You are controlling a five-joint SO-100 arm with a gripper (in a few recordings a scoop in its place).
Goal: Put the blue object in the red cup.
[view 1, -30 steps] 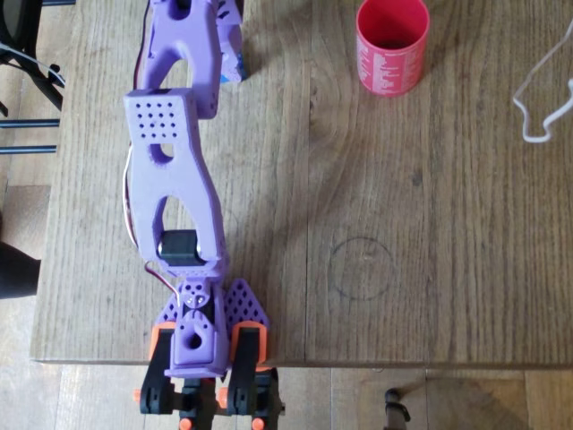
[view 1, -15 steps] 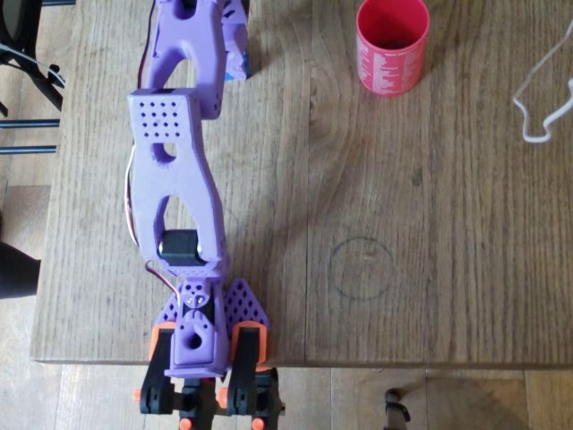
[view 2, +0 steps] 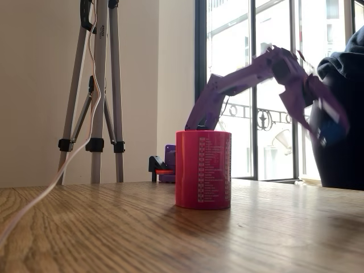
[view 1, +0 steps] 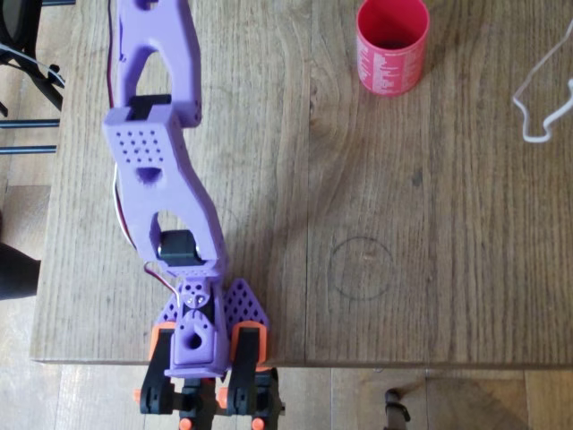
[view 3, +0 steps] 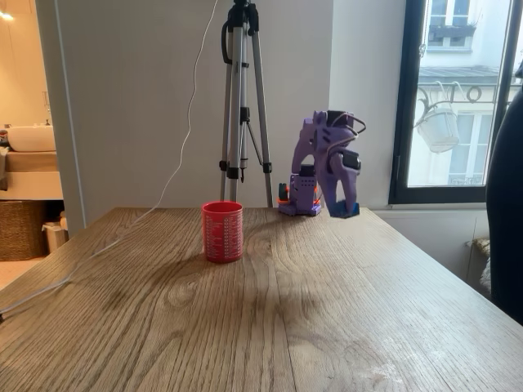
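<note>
Blue object [view 3: 344, 211] in gripper [view 3: 343, 206] (airborne)

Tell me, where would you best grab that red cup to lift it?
Grip the cup by its rim, coming straight down from above, with one jaw inside the wall and one outside. It stands upright with its mouth open, and its round body looks too wide for the jaws to span. They are busy holding the brick, though.

Blue object [view 3: 345, 211] airborne; red cup [view 3: 222, 231] upright, apart.
</note>
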